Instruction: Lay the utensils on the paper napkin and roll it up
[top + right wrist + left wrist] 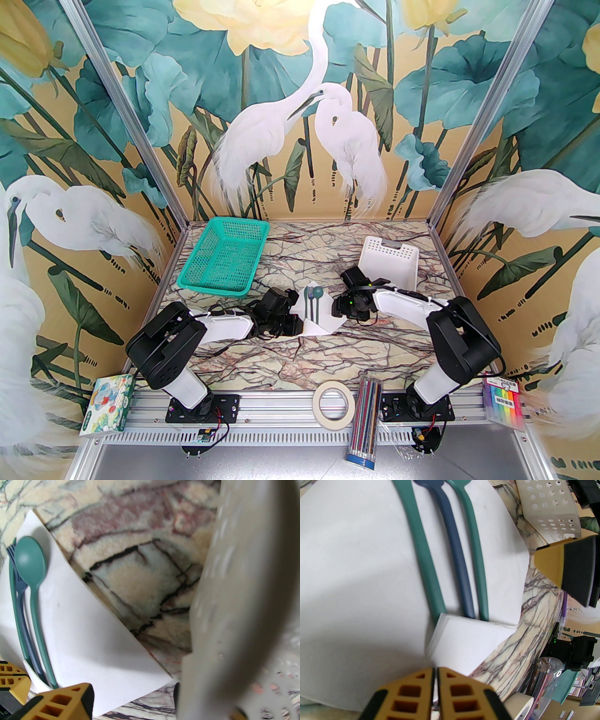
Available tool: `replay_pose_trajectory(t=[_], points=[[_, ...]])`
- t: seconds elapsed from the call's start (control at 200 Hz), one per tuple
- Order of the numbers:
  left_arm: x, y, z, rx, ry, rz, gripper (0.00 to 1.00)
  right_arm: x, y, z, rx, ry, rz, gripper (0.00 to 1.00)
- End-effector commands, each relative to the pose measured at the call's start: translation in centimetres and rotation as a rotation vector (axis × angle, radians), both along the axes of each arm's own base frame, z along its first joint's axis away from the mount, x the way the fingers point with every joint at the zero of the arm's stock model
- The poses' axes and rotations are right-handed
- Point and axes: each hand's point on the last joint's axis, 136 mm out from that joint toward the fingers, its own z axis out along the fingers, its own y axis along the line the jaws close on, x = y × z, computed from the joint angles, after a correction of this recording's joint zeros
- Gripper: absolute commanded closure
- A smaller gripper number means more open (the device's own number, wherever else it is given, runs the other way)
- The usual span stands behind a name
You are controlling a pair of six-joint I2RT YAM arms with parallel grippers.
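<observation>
Paper napkin (323,324): white; lies mid-worktop (300,370) between the two arms, one corner towards them; that near corner (464,639) is folded over the ends of the handles
Utensils (460,557): three slim handles side by side on the napkin, close together, heads pointing away from the arms
Spoon (30,559): green, round bowl up, rightmost of the three
Fork (18,580): dark blue, in the middle, its tines just left of the spoon's bowl
Third handle (420,550): green, leftmost; its head cannot be made out
Left end effector (435,671): fingers pressed together; low at the napkin's near side, just in front of the folded corner; whether paper is caught between them cannot be told
Right end effector (342,307): fingers spread, holding nothing; at the napkin's right corner, just beside the white perforated basket (389,260)
Green basket (225,258): far left of the worktop, well apart from the napkin
</observation>
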Motion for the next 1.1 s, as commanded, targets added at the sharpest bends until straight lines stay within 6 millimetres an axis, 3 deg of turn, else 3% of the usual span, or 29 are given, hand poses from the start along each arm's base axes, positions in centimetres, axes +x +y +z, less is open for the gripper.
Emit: replay_pose_trajectory(t=[0.0,0.31,0.475,0.54,0.73,1.095], points=[[-1.0,1.1,-0.8,0.051,0.045,-0.007,0.86,-0.1,0.1,-0.8,0.001,0.022,0.010,0.37],[-1.0,1.0,-0.7,0.051,0.046,-0.009,0.86,-0.6,1.5,-1.5,0.047,0.060,0.034,0.37],[-1.0,0.9,-0.7,0.049,0.046,-0.010,0.86,-1.0,0.5,-1.8,-0.015,0.061,0.033,0.36],[-1.0,1.0,-0.7,0.051,0.046,-0.012,0.86,-0.9,1.0,-1.4,0.014,0.048,0.047,0.36],[-0.9,1.0,-0.6,0.054,0.043,-0.012,0.86,-0.9,4.8,0.4,0.222,0.043,0.099,0.36],[-0.8,0.8,-0.7,0.051,0.045,-0.015,0.86,-0.3,7.0,3.1,0.340,0.006,0.139,0.32]])
